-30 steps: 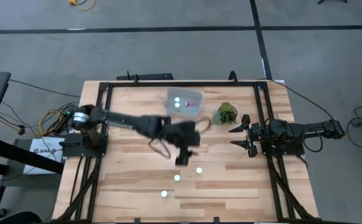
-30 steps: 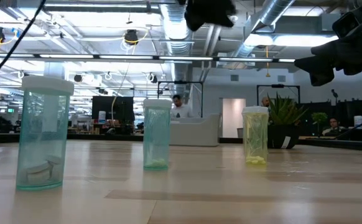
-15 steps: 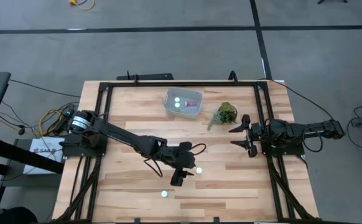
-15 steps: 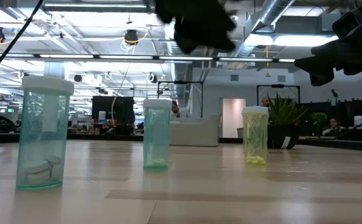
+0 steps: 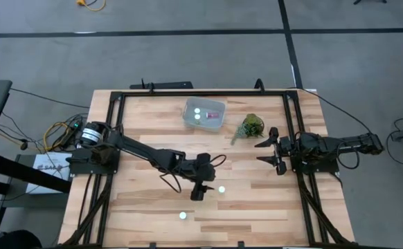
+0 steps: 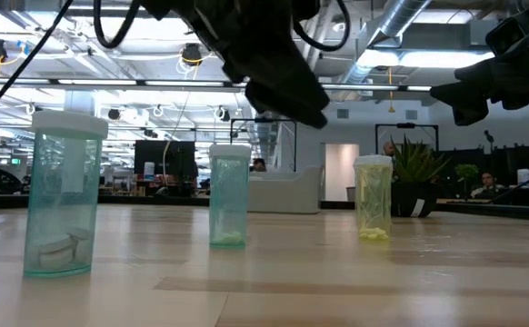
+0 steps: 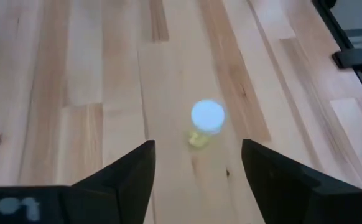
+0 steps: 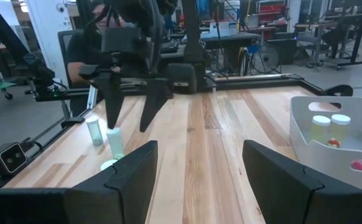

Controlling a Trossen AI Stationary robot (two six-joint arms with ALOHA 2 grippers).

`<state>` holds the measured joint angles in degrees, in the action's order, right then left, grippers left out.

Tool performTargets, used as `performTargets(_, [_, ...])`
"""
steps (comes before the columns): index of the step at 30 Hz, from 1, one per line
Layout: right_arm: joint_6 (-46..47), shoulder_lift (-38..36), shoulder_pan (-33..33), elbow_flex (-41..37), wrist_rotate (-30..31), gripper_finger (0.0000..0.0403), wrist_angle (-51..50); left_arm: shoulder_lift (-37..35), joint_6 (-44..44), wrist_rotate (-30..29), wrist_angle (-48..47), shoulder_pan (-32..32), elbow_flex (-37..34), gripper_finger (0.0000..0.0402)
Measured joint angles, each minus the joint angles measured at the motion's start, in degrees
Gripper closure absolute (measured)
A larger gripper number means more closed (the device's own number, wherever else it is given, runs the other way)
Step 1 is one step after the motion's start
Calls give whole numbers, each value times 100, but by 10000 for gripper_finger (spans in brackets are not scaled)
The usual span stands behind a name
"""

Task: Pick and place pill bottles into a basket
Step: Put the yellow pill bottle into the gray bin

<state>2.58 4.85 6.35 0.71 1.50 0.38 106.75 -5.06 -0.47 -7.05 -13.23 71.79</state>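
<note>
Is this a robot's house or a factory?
Probably a robotics lab in a big open workspace. Exposed pipes and ducts run along the ceiling, desks and seated people fill the room behind, and two dark arms work at a wooden table on a concrete floor.

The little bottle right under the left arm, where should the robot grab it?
Probably from straight above, pinching the sides just under the round white cap. The bottle stands upright and alone on the table, so nothing blocks either side. The left end effector is open with the bottle in line with its gap, while the right end effector waits far off.
</note>
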Motion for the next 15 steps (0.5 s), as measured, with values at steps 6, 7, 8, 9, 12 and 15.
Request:
performTargets(6, [-1, 1, 1, 0, -1, 172, 1, 413, 0, 127, 165, 10, 0, 143])
performTargets(7, [0, 1, 0, 1, -1, 172, -14, 494, 0, 127, 212, 11, 0, 140])
performTargets(8, [0, 1, 0, 2, -5, 172, -14, 568, -4, 142, 235, 18, 0, 137])
performTargets(9, [1, -1, 0, 2, -7, 172, -13, 625, -23, 188, 302, 35, 0, 134])
performTargets(12, [0, 0, 0, 2, -6, 172, -11, 713, -33, 474, 539, 72, 0, 131])
performTargets(15, [1, 1, 0, 2, -3, 172, -5, 777, -36, 619, 638, 91, 3, 131])
